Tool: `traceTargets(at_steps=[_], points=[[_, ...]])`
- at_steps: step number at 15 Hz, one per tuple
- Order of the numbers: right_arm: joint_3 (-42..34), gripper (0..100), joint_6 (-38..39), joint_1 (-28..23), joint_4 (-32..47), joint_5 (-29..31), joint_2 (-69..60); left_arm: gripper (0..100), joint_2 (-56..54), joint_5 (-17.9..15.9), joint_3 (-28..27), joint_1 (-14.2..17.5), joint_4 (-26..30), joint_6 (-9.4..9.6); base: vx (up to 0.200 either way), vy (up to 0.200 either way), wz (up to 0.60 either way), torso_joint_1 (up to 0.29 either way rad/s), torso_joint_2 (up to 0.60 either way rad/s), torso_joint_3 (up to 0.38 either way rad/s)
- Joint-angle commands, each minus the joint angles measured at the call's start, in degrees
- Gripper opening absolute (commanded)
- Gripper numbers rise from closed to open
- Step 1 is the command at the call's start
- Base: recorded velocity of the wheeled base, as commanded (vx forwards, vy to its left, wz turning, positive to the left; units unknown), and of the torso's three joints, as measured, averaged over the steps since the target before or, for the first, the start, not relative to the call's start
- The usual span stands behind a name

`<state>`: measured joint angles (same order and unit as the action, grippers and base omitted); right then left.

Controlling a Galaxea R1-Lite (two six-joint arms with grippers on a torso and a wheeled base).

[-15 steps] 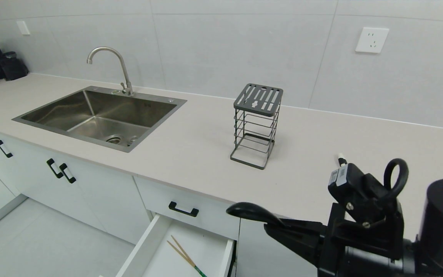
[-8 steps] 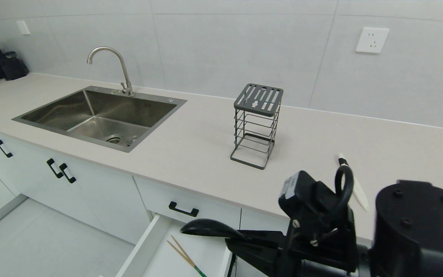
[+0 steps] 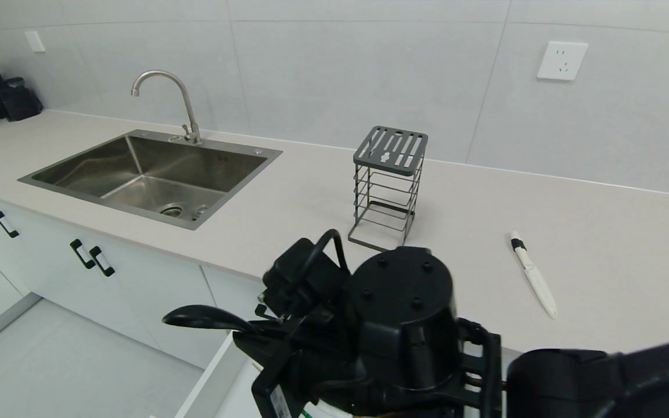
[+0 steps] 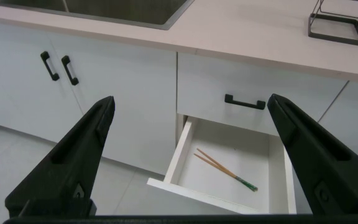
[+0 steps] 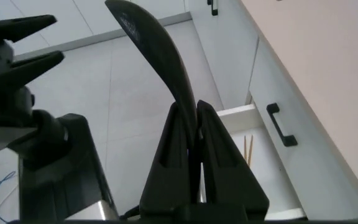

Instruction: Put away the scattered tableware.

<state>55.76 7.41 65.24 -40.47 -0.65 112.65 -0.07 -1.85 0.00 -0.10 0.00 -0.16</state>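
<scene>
My right gripper (image 5: 194, 118) is shut on the handle of a black spoon (image 5: 154, 50). In the head view the spoon (image 3: 207, 317) juts out to the left of the right gripper (image 3: 256, 332), above the front of the open white drawer (image 3: 209, 380). A pair of chopsticks (image 4: 225, 171) lies inside that drawer (image 4: 174, 163). My left gripper (image 4: 191, 102) hangs open in front of the cabinets, facing the drawer, with nothing between its fingers. A white knife (image 3: 533, 273) lies on the counter at the right.
A dark wire rack (image 3: 388, 188) stands mid-counter. The steel sink (image 3: 143, 177) and its tap (image 3: 166, 98) are at the left. Black-handled cabinet doors (image 4: 58, 65) sit below the sink, and a shut drawer (image 4: 247, 102) is above the open one.
My right arm has swung left with the spoon, from the counter's right front edge to over the open drawer. The knife it hid now shows.
</scene>
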Motion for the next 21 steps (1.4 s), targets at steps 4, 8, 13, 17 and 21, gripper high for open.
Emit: traceTargets(at_steps=[4,8,13,17,21], points=[[6.29,0,-11.54,-2.84,0.22,0.56,10.31,100,0.07,0.01,0.00,0.01,0.00,-0.02,0.000,0.000,0.00,0.000,0.00,0.000],[9.63,0,-13.65,-3.98,-0.22,-1.64,15.40,100,0.07,-0.08,0.00,0.01,0.00,0.07,0.000,0.000,0.00,0.000,0.00,0.000],[14.29,0,-15.67,-3.19,-0.40,-2.17,17.42,100,0.07,0.01,0.00,0.01,0.00,-0.02,0.000,0.000,0.00,0.000,0.00,0.000],[15.78,0,-22.09,-1.70,-1.10,-1.99,13.82,100,0.07,0.01,0.00,0.01,0.00,-0.02,0.000,0.000,0.00,0.000,0.00,0.000],[18.60,0,-23.06,-3.72,-4.97,-1.81,11.89,100,0.07,0.01,0.00,0.01,0.00,-0.02,0.000,0.000,0.00,0.000,0.00,0.000]])
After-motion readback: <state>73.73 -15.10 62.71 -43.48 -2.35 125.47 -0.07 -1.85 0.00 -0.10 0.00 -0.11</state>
